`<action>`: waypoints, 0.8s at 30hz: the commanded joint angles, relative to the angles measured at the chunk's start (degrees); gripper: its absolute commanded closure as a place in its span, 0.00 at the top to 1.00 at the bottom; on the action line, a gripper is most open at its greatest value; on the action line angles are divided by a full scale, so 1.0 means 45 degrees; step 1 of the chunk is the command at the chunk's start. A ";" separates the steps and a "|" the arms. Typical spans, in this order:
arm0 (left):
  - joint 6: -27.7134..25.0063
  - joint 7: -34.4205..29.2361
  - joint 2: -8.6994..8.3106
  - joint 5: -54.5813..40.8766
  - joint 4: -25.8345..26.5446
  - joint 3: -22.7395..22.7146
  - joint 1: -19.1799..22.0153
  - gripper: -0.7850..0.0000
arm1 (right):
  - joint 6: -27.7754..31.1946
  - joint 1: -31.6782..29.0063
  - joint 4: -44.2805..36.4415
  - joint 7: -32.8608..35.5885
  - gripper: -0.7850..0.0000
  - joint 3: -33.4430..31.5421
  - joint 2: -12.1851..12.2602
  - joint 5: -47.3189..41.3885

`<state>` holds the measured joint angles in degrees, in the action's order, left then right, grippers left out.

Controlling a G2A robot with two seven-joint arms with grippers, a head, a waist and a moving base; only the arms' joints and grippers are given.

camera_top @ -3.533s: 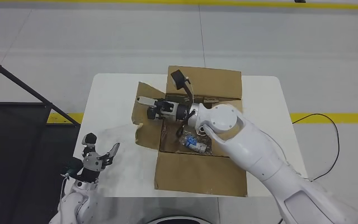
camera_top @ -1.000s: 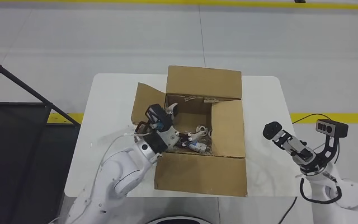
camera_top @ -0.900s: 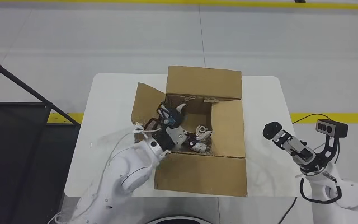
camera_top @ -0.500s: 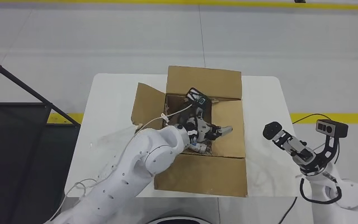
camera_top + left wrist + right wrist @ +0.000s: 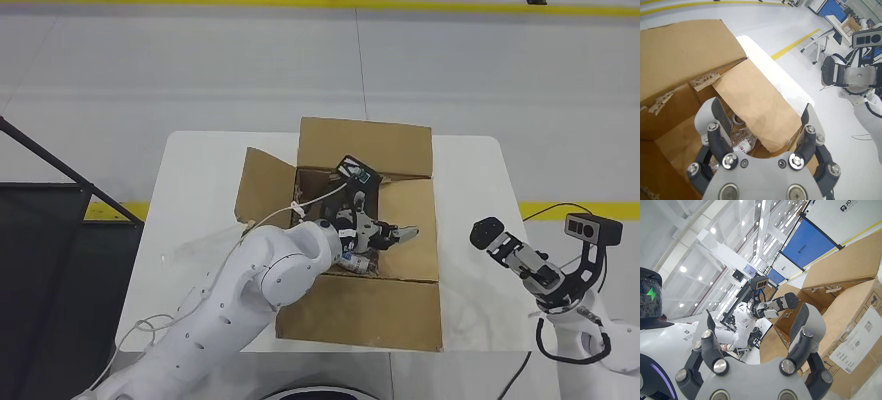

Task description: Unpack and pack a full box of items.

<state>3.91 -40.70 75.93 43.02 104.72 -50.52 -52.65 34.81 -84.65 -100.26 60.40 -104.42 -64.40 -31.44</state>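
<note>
Cardboard box (image 5: 365, 150) sits mid-table (image 5: 200, 200), all flaps but the right-hand one folded out, top open. The left tool (image 5: 392, 234) hangs over the box's open top, by the inner edge of the right-hand flap (image 5: 412, 262). In the left wrist view the left tool (image 5: 762, 106) has its fingers spread wide w/ nothing btwn them. Can't tell if it touches the flap (image 5: 753, 98). Below it, inside the box (image 5: 683, 49), lie a crumpled clear plastic bag (image 5: 742, 138) and a grey ring (image 5: 737, 119). The right tool (image 5: 505, 247) has its fingers over the right part of the table, well apart from the box. In its own wrist view the right tool (image 5: 755, 311) is also wide open and empty, w/ the box (image 5: 844, 317) beyond it.
</note>
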 commanded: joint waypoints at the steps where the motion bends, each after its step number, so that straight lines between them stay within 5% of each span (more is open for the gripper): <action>1: 0.0058 0.0040 0.0007 -0.0214 -0.0077 -0.0100 -0.0112 1.00 | 0.0000 0.0000 0.0001 0.0000 1.00 -0.0001 0.0000 -0.0001; 10: 0.0491 -0.1265 0.0091 -0.2878 -0.0990 -0.0969 0.0273 1.00 | 0.0000 0.0000 0.0001 0.0000 1.00 -0.0001 0.0000 -0.0001; 24: 0.0315 -0.2292 0.0539 -0.6449 -0.4627 -0.0561 0.1881 1.00 | 0.0000 0.0000 0.0001 0.0000 1.00 -0.0001 0.0000 -0.0001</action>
<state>5.53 -51.07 78.21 14.34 84.82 -53.52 -44.54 34.81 -84.65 -100.26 60.40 -104.42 -64.40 -31.44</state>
